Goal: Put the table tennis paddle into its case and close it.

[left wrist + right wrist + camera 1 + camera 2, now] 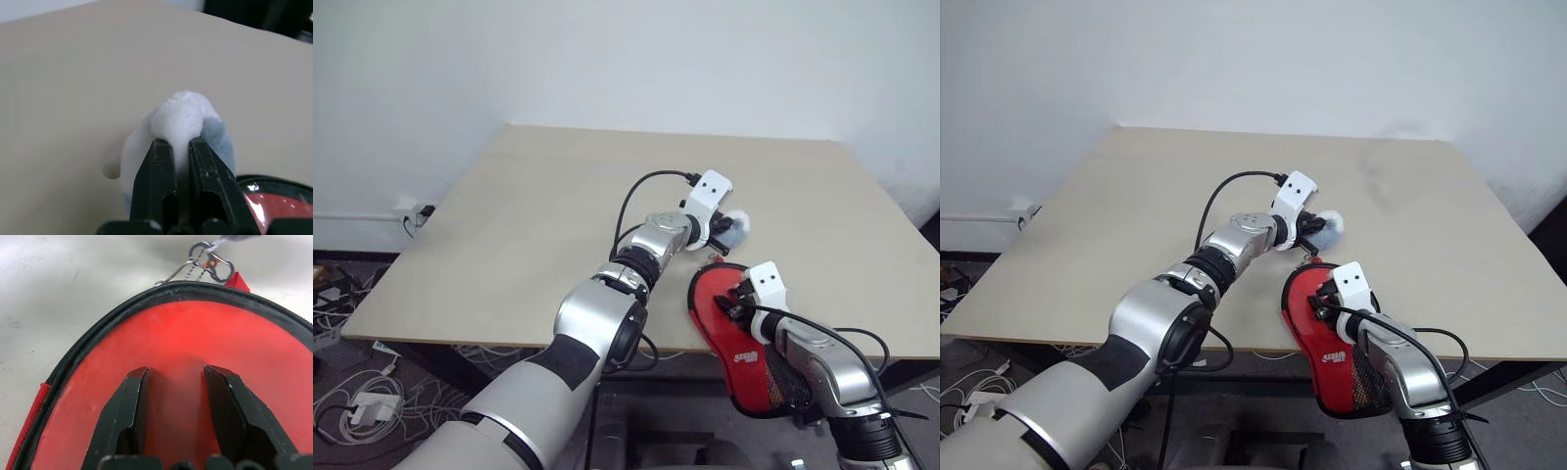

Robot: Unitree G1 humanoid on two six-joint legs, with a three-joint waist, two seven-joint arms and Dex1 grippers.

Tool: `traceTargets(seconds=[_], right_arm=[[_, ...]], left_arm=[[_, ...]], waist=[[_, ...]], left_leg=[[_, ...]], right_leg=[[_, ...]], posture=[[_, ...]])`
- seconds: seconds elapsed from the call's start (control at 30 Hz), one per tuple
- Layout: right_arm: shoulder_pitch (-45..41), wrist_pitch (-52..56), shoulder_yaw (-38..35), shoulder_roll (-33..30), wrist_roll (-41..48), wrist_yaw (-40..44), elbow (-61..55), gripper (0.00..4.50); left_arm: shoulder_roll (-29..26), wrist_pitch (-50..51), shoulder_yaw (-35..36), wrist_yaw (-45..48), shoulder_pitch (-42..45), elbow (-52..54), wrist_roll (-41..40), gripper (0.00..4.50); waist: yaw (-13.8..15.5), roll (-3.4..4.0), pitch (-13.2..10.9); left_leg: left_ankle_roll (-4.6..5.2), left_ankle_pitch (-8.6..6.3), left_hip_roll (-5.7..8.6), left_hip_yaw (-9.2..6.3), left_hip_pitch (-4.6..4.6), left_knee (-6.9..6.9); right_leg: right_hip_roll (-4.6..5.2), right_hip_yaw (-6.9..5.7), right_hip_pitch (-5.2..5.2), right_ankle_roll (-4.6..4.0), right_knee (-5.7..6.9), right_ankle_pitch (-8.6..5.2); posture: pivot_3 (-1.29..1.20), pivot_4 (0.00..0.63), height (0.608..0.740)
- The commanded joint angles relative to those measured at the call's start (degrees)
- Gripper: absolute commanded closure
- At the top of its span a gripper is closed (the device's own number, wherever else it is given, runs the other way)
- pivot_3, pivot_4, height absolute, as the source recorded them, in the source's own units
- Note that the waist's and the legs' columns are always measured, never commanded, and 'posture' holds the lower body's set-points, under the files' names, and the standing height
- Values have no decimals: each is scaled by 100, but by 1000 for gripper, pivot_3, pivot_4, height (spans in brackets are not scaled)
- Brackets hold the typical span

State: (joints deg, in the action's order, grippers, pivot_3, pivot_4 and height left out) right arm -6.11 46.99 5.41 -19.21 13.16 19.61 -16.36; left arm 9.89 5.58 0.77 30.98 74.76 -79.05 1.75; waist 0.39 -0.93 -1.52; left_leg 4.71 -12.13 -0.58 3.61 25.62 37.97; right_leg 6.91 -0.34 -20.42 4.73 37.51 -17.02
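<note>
Take the case (pixel 1327 343) as your landmark. It lies at the near edge of the beige table (pixel 529 215), rounded head pointing away from you, narrow handle end hanging past the edge toward your right side, so its long axis runs from the far rounded end back to the near right. It looks zipped along the visible rim, though whether the zip is run fully home you cannot tell from here, and the paddle itself is not visible.

Your right gripper (pixel 176 396) is directly over the case's head, fingers parted and resting on or just above the red face; whether they press it is unclear. That arm is the nearer one to the case body.

Your left gripper (pixel 178 166) sits just beyond the case's far rounded end, clamped shut on a soft white fluffy charm (pixel 181 117) with a grey-blue patch. The charm appears tied by a small metal clip and chain (pixel 208 262) to the case's far rim, probably the zipper pull; any pull should follow the curve of that rim.

The case is smooth red fabric with a black ribbed zipper edging and black mesh (pixel 1363 387) near the handle. It is flat and pliable. The table is matte and smooth.
</note>
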Motion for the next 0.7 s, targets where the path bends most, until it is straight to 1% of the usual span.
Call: traceTargets(seconds=[0.03, 0.13, 0.17, 0.2, 0.3, 0.43, 0.5, 0.6, 0.7], right_arm=[[255, 411, 425, 48, -100, 29, 518, 2591], [236, 391, 408, 45, -123, 51, 542, 2591], [230, 387, 404, 43, -126, 57, 546, 2591], [224, 375, 405, 35, -132, 66, 552, 2591], [220, 274, 341, -3, -57, 182, 488, 2591], [221, 125, 295, -204, -34, 397, 347, 2591], [298, 43, 222, -371, 126, 681, 46, 2591], [383, -48, -13, -616, 458, 1111, -438, 2591], [314, -90, -374, -791, 632, 1238, -559, 2591]], left_arm=[[555, -361, -107, 473, 169, 279, 64, 4484], [537, -293, -126, 503, 52, 266, 100, 3683], [529, -302, -134, 553, 34, 267, 100, 3342], [511, -269, -167, 737, 11, 272, 103, 2959], [403, -132, -179, 1219, -24, 301, 40, 2013], [134, 74, -7, 1926, -27, 393, -196, 2013], [-66, 235, 171, 2269, 8, 467, -401, 2013], [-378, 485, 328, 2754, 24, 600, -579, 2013], [-727, 641, 314, 3220, -72, 812, -620, 2013]], waist=[[-2, 0, 0], [-12, -2, 1], [-19, -2, 2], [-23, -1, 3], [-28, 1, 5], [-27, 2, 5], [-27, 3, 5], [-28, 4, 4], [-47, 9, 2]], left_leg=[[0, 0, 0, 0, 0, 0], [0, 0, -1, 0, 0, 1], [0, 0, -1, -1, 0, 1], [0, 0, -1, -2, 0, 1], [1, 0, -1, -1, 0, 0], [4, 2, -1, 0, 0, 1], [5, 1, -1, 0, 1, 1], [11, 3, -1, -2, 2, 2], [15, 5, -5, 2, 2, 1]], right_leg=[[0, 0, 0, 0, 0, 0], [0, 0, 0, 0, 0, 0], [0, 0, 0, 0, 0, 0], [0, 0, 0, 0, 0, 0], [-1, 0, 0, 0, 0, 0], [0, 0, -1, 0, 0, 0], [1, 0, -1, 0, 0, 0], [2, 0, -1, 0, -1, -1], [1, 1, -5, 1, 1, -1]], posture=[[0, 0, 715], [0, 0, 715], [0, 0, 715], [0, 0, 715], [0, 0, 715], [0, 0, 715], [0, 0, 715], [0, 0, 715], [0, 0, 715]])
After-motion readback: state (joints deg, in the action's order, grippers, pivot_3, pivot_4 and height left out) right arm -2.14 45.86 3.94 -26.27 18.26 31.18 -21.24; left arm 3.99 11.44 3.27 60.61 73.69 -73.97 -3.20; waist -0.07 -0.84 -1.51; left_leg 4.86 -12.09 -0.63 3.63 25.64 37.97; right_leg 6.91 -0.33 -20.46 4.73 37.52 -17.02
